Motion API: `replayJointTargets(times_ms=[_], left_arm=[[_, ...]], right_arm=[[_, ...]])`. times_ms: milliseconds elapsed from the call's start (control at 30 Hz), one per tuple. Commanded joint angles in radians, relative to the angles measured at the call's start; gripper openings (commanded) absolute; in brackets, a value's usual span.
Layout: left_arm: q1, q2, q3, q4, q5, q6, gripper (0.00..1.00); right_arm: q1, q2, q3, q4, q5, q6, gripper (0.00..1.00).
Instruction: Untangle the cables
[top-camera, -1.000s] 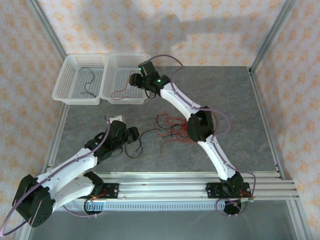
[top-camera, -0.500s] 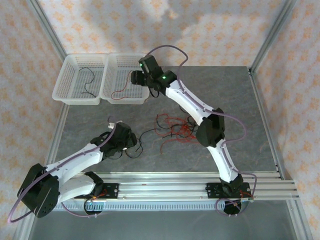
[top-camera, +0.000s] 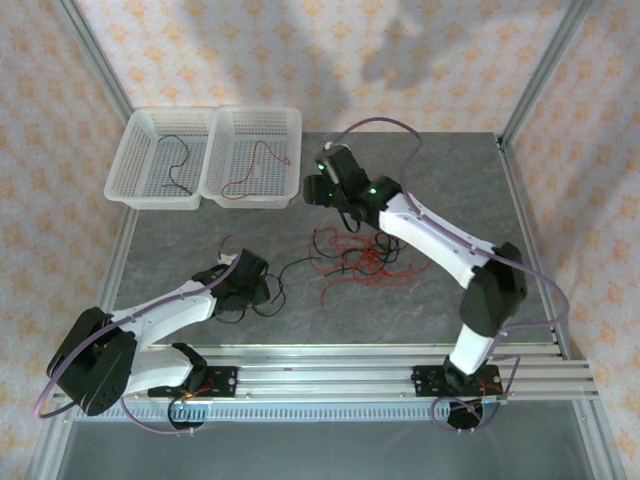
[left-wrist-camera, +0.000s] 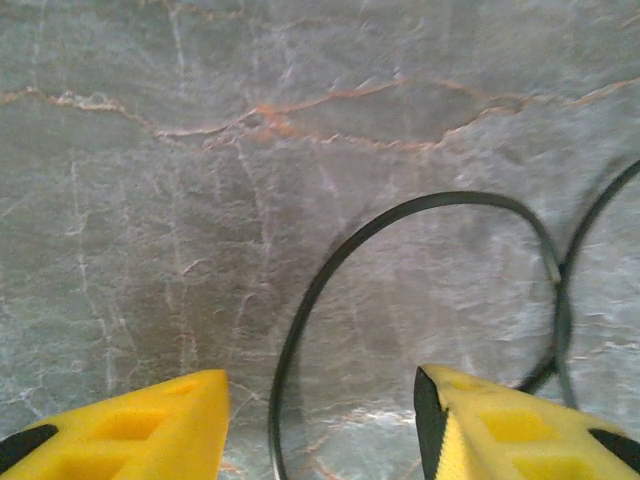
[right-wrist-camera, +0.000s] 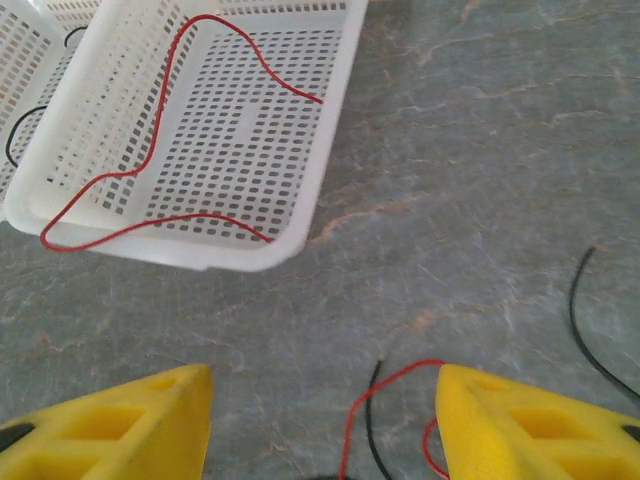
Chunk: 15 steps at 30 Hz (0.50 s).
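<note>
The cables lie as a tangle of thin red and black wires mid-table. One black wire trails left from it to my left gripper. In the left wrist view that black wire loops across the table between the yellow fingers, untouched by either; the left gripper is open. My right gripper hovers just right of the baskets, and in its wrist view it is open and holds nothing. Loose ends of a red wire and a black wire lie on the table below it.
Two white mesh baskets stand at the back left. The left basket holds a black wire and the right basket holds a red wire, also seen as the red wire in the basket. Frame posts stand at the table corners.
My right gripper has drawn back from over the right basket to high above the table beside it, leaving the red wire inside. The left arm has shifted slightly right and stretched lower over the black wire.
</note>
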Motion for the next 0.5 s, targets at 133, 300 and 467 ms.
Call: replayJointTargets(times_ms=[133,300,467], left_arm=[[-0.007,0.081,0.035,-0.056,-0.103,0.005,0.5],[-0.007,0.15,0.107,-0.082,-0.186,0.045,0.47],[-0.006,0.223,0.179,-0.074,-0.268,0.102,0.47]], right_arm=[[-0.038,-0.228,-0.265,0.134,0.043,0.023,0.6],[-0.052,-0.301,-0.379,0.167,0.035,0.04,0.6],[-0.058,-0.331,-0.437,0.179,0.023,0.051,0.6]])
